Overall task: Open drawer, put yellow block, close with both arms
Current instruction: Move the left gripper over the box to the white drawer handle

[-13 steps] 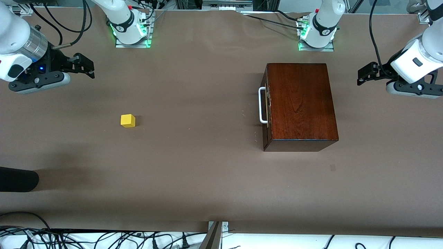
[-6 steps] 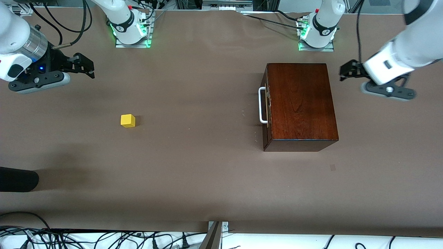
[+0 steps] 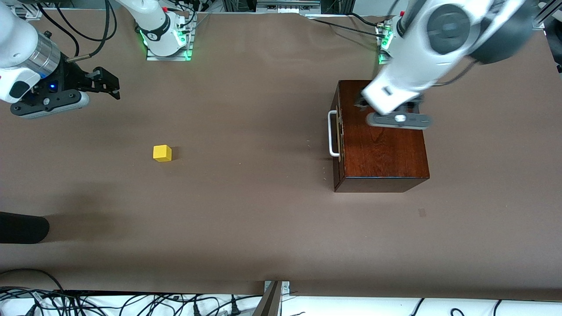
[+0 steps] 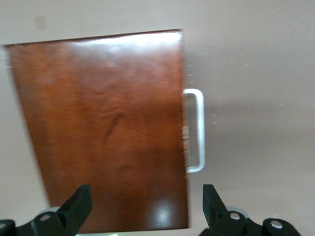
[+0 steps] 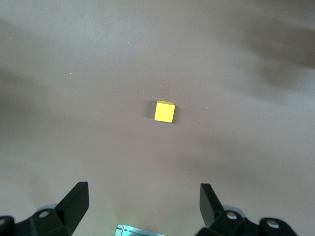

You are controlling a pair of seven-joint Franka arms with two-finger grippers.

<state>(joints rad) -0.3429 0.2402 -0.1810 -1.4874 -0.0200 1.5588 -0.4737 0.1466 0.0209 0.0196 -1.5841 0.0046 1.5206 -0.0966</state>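
The dark wooden box [image 3: 382, 131] stands toward the left arm's end of the table. Its drawer [image 3: 337, 145] is shut, and the white handle [image 3: 332, 134] faces the right arm's end. My left gripper [image 3: 363, 102] hangs over the box top, open and holding nothing; the left wrist view shows the box top [image 4: 108, 128] and the handle [image 4: 197, 130] past the open left gripper [image 4: 146, 204]. The yellow block [image 3: 162, 153] sits alone on the table toward the right arm's end. My right gripper [image 3: 107, 83] waits open above the table near its base, with the block [image 5: 165, 111] ahead of it [image 5: 142, 201].
The brown table [image 3: 246, 210] spreads between block and box. A black rounded object [image 3: 22, 228] juts in at the right arm's end, near the front camera. Cables [image 3: 131, 303] lie along the front edge. Both arm bases [image 3: 167, 39] glow green.
The left arm has swung in from the left arm's end of the table and now hangs over the box top. The right arm, block and box have not moved.
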